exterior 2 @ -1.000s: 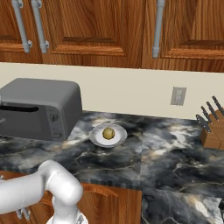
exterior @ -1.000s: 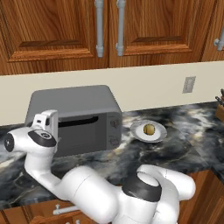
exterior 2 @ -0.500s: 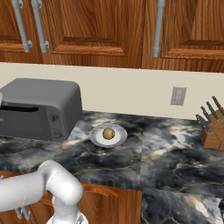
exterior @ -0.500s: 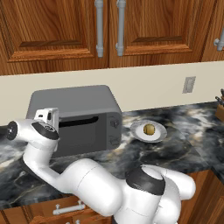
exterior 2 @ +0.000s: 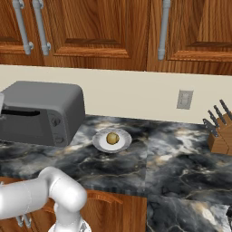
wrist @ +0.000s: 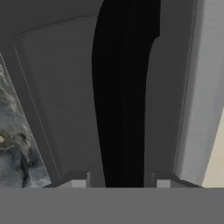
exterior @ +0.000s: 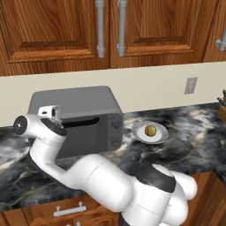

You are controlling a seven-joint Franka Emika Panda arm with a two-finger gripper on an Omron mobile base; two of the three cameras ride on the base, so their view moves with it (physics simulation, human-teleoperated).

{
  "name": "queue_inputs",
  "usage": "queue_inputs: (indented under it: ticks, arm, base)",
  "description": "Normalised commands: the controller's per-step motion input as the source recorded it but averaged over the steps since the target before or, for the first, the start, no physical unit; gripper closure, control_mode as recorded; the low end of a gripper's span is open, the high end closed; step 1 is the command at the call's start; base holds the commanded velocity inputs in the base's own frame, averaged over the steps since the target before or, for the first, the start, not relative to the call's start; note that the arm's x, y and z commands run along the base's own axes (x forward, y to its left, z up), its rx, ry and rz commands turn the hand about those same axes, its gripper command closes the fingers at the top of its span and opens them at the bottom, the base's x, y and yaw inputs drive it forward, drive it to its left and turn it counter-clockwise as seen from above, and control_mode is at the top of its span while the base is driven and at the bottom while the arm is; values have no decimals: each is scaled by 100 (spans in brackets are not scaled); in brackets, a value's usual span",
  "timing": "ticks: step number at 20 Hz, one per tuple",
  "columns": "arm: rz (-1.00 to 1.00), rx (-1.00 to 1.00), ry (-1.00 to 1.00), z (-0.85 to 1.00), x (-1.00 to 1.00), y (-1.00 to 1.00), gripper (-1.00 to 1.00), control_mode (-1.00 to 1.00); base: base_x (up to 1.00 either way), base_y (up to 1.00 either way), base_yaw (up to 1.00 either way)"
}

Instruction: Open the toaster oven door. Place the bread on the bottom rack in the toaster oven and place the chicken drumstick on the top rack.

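Dark wood cabinets (exterior: 110,33) fill the top of the left base frame, and below them the marbled black surface (exterior: 185,150) runs across the middle; you have the toaster oven (exterior: 77,119) at centre left of that frame, a grey box whose dark toaster oven door (exterior: 81,137) looks shut, its handle bar running level across the upper front; the door's bottom edge is what your coming pull turns on, I judge.

Your tool (wrist: 120,181) sits right up against the door at the oven's upper left corner; in the hand view a dark bar-like band runs up the frame between the two fingertips (wrist: 78,183), so the handle seems to lie straight ahead of the tool and across its gap. The fingers stand wide open, but whether they already straddle the handle you cannot tell from these frames.

The plate (exterior: 150,133) lies on the surface just right of the oven, centre right of the left base frame, with the bread (exterior: 150,130) on it; it stands clear of the door's swing as far as I can judge. The knife block (exterior 2: 221,136) is far right in the right base frame, well apart. The wall socket (exterior 2: 184,99) sits above it, out of the way.
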Motion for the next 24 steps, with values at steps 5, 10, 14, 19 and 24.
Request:
queue_inputs:
  ticks: [5,10,14,19,24]
  arm:
    - [15,0,9,-51,27,-34,100,-100]
    - [12,0,12,-75,10,-13,100,-100]
    - [9,0,9,-90,0,-3,100,-100]
    - [7,3,8,-92,0,0,100,-100]
    - [5,5,8,-89,-6,3,100,-100]
  base:
    - [0,0,0]
    - [0,0,0]
    - [0,0,0]
    - [0,0,0]
    - [0,0,0]
